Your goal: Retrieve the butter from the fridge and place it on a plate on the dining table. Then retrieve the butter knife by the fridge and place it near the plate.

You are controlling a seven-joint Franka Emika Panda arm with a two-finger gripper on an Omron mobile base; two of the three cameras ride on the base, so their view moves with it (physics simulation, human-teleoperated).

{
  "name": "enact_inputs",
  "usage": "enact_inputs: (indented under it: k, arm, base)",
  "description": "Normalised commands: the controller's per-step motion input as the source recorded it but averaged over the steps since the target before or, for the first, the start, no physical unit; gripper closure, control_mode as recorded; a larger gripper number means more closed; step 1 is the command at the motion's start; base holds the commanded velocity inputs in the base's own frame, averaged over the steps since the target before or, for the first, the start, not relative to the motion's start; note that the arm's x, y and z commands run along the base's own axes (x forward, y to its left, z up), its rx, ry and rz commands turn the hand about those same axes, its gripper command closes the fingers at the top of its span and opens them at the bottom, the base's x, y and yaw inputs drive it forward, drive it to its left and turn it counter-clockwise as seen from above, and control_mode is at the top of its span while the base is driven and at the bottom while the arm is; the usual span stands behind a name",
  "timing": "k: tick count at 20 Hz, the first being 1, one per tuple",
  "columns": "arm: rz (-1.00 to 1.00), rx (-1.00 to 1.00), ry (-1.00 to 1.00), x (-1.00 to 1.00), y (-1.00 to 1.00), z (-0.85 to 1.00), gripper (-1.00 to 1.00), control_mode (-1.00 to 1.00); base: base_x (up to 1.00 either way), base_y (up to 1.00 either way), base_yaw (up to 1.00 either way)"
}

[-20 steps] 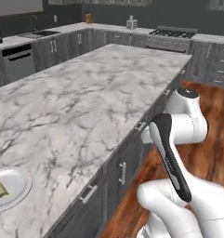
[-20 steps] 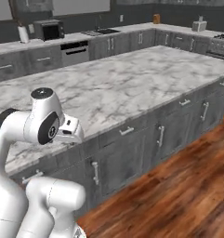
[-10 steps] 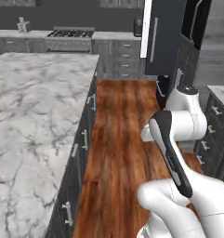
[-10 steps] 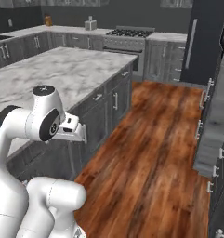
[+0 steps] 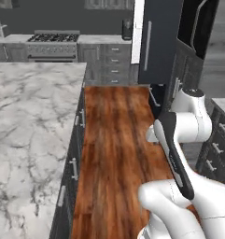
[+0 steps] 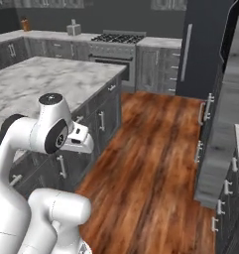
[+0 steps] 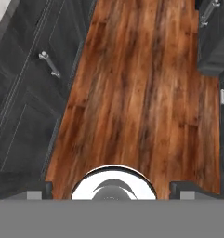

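Hovering spread over wood floor

Hanging above the wood floor [image 7: 141, 93], the claw [image 7: 113, 188] has its two dark tips standing wide apart at the bottom corners of the hand view, with a round white, black-rimmed thing between them and planks around it. Right below the claw lie the brown boards and the round white thing. To one side of it, in the hand view, runs the dark base of the table [image 7: 25, 116], with grey drawer pulls on its panels; to the other side stand dark cabinet fronts [image 7: 215, 42] with a grey pull.

In the left base view the folded arm [image 5: 179, 140] sits low at the right, with the hand tucked close to the body, above the floor strip. In the right base view the hand [image 6: 77, 140] points out just beside the table's drawer fronts, apart from them.

The table [image 5: 30, 135] stretches away on the claw's left, its marble top bare where it shows. Ahead and to the right of the claw, well apart from it, rises the fridge [image 5: 158, 42], dark, with one long grey handle on its near door; the right base view shows the same tall door [image 6: 200, 44]. Farther off, past the end of the floor, a stove [image 6: 113, 42] stands against the back wall among grey cabinets.

Butter, plate and knife cannot be made out from here.
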Motion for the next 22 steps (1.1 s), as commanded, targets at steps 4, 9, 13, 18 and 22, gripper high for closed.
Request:
enact_inputs:
  k: [4, 9, 13, 18, 22]
  arm:
    - [0.0, 0.0, 0.0, 0.0, 0.0, 0.0, -1.0, 1.0]
    - [0.0, 0.0, 0.0, 0.0, 0.0, 0.0, -1.0, 1.0]
    - [0.0, 0.0, 0.0, 0.0, 0.0, 0.0, -1.0, 1.0]
    - [0.0, 0.0, 0.0, 0.0, 0.0, 0.0, -1.0, 1.0]
    - [0.0, 0.0, 0.0, 0.0, 0.0, 0.0, -1.0, 1.0]
  base:
    - [1.0, 0.1, -0.22]
    - [1.0, 0.48, -0.28]
    - [1.0, 0.12, -0.03]
    - [1.0, 0.06, 0.01]
    - [1.0, 0.16, 0.0]
